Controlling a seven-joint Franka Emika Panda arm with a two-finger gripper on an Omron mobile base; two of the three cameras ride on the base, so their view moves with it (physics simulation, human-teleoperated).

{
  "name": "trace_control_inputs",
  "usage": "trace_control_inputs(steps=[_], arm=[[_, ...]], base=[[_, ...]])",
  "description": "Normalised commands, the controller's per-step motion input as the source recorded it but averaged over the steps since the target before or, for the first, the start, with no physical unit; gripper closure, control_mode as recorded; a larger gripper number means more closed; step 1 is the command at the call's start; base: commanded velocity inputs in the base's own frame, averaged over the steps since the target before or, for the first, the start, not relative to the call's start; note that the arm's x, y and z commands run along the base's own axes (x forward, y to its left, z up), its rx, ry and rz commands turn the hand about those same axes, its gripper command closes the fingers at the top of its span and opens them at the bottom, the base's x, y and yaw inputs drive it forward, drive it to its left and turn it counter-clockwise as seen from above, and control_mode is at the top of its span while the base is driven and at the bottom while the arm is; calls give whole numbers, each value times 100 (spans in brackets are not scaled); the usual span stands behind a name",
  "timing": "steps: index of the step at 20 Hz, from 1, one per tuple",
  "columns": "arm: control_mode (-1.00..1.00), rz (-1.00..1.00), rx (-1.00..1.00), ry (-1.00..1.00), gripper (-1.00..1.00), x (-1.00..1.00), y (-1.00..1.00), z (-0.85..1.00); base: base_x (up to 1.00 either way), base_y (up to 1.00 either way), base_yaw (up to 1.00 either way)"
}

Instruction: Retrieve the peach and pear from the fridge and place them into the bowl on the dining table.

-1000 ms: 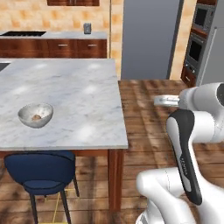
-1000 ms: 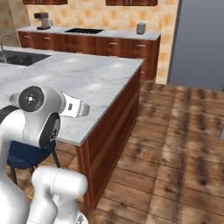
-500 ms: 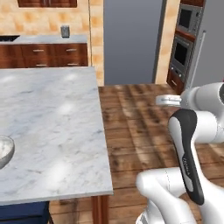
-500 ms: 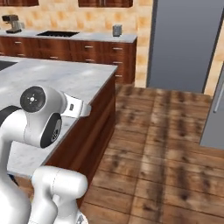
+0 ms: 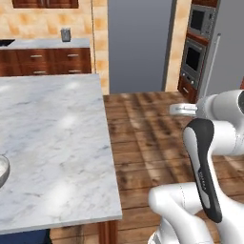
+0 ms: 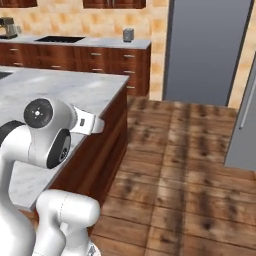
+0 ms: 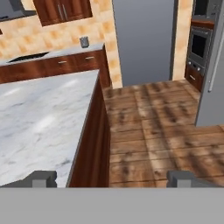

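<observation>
In the left base view the table (image 5: 52, 143) takes up the left half, and the bowl (image 5: 2, 170) sits on it at the far left edge of the picture, cut off by the frame, so its contents cannot be told from this view. Beyond the table's far right corner stands a tall grey panel, and right of that the wall oven (image 5: 193, 57); a grey door with a long bar handle, likely the fridge (image 5: 226, 57), rises at the right edge. The arm is folded up close over the base, a sensible carrying posture for crossing open floor. In the right base view the table (image 6: 60, 95) lies behind the arm, reaching out to its right, with the fridge (image 6: 247, 115) door at the right edge across bare wooden floor. In the hand view the gripper (image 7: 111, 178) is spread wide and carries nothing, its two tips low in the frame with the table's edge and side as well as floor between them; the table's corner is to its left, the fridge (image 7: 212, 74) to the right. One fruit is already in the bowl and the other is presumably behind closed doors, so only that one remains to be fetched.
</observation>
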Motion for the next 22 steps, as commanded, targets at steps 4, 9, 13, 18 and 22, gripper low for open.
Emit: trace_control_inputs(steps=[4,9,13,18,22], arm=[[100,0,0,0,-100,0,0,0],[100,0,0,0,-100,0,0,0],[100,0,0,0,-100,0,0,0],[100,0,0,0,-100,0,0,0],[100,0,0,0,-100,0,0,0]], base=[[94,-69,-44],[55,-85,-49],[0,-90,-58],[32,-64,-50],[81,4,-1]])
